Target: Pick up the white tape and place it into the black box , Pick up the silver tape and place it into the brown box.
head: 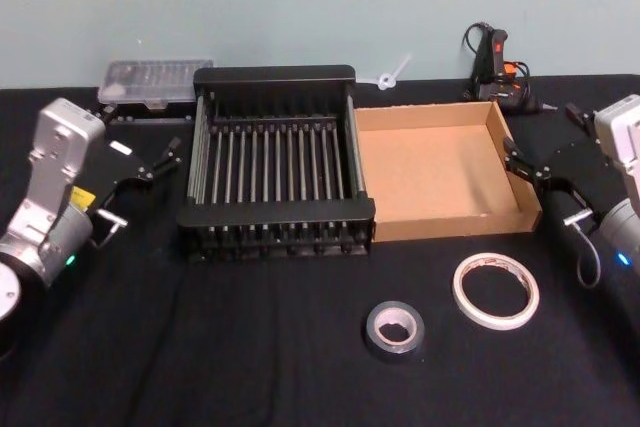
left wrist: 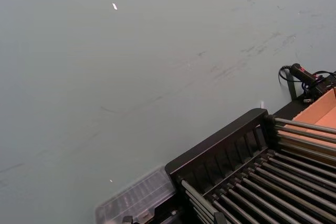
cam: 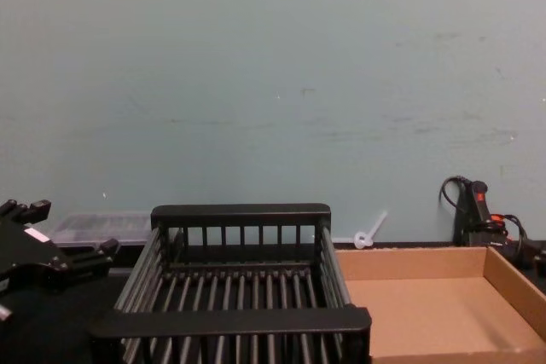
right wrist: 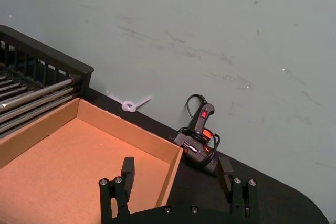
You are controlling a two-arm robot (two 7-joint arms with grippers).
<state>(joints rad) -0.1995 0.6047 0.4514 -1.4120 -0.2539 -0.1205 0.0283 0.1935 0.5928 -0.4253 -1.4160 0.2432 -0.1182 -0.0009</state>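
Note:
The white tape (head: 495, 290) lies flat on the black table near the front right. The silver tape (head: 394, 330) lies just to its left, a little nearer to me. Behind them the black box (head: 275, 75) stands mid-table with the brown box (head: 460, 222) against its right side; both hold nothing. My left gripper (head: 168, 159) hovers open beside the black box's left wall, also seen in the chest view (cam: 64, 228). At the brown box's right wall my right gripper (head: 528, 169) hangs open, and in the wrist view its fingers (right wrist: 127, 171) are spread over that box's far corner (right wrist: 173, 153).
A clear plastic case (head: 155, 79) lies behind the black box at the left. A black and red glue gun (head: 495, 62) and a small white plastic piece (head: 390, 77) sit by the wall behind the brown box. The wall runs close behind the table's far edge.

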